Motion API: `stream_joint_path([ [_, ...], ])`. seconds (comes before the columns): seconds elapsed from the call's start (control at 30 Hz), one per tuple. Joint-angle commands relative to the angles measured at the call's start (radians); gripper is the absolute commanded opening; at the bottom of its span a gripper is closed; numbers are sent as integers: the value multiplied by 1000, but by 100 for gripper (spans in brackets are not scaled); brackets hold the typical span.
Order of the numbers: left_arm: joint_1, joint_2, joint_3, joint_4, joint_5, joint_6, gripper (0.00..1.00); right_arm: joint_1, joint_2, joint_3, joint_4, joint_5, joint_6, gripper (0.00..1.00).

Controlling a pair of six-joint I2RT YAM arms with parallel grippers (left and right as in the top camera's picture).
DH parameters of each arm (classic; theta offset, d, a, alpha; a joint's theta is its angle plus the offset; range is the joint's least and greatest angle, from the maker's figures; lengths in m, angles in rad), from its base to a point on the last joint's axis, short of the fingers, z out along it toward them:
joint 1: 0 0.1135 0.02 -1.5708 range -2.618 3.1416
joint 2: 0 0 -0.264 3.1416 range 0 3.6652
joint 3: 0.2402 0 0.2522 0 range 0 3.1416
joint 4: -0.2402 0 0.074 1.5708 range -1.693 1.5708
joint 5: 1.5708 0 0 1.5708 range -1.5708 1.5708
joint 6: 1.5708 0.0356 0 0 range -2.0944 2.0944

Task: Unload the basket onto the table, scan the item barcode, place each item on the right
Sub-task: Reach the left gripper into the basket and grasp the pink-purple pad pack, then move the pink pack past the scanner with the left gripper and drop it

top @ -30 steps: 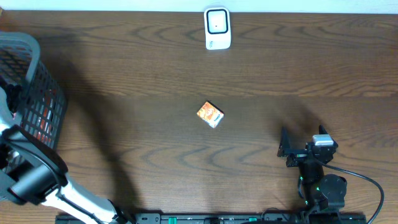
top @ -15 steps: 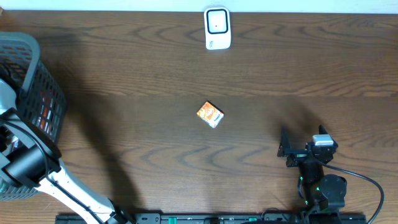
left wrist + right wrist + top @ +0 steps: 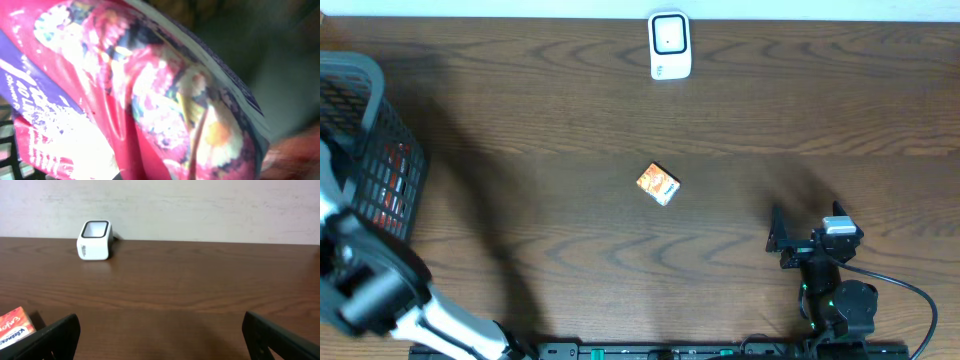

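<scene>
Overhead: a black mesh basket (image 3: 382,150) stood at the desk's (image 3: 770,120) left edge, with red packaging showing through its wall. The left arm (image 3: 380,290) reached into it from the near-left corner, and its jaws were hidden there. The white scanner (image 3: 670,45) sat at the middle of the far edge, well apart from the basket, toward the far right of it. A small orange box (image 3: 658,184) lay alone mid-desk. The right jaws stood apart, empty, near the near-right corner.

Left wrist: a pink packet (image 3: 150,100) filled the frame, being lifted out of the basket, its sealed edge running diagonally from the top toward the lower right. The jaws were not visible; they were together, and judged clamped on this packet. White writing on a purple band at the left was too blurred to read.

Right wrist: both dark jaws stood wide at the lower corners with nothing between them. The scanner (image 3: 93,240) faced them from the far edge; its small grey label was illegible. The orange box (image 3: 15,325) lay at lower left, its white script cut off.

Judgement: the left arm was the nearer to the packet; the scanner window lay across the desk from it.
</scene>
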Motion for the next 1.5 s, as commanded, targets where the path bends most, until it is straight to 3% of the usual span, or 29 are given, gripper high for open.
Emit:
stream_joint_path([
  [0.0,6,-204,25,39,211,-192,7,6,-3,-2,-4,-2,11,99],
  [0.27,-5,-533,24,66,715,-340,7,6,-3,-2,-4,-2,11,99],
  [0.43,-158,-606,24,74,911,-470,7,6,-3,-2,-4,-2,11,99],
  [0.63,-535,-556,-21,64,904,-397,7,6,-3,-2,-4,-2,11,99],
  [0.87,-887,-344,-39,69,810,-395,8,6,-3,-2,-4,-2,11,99],
  [1.2,-1154,-35,-39,173,791,-399,7,6,-3,-2,-4,-2,11,99],
  [1.47,-1257,53,-39,320,768,-462,8,6,-3,-2,-4,-2,11,99],
])
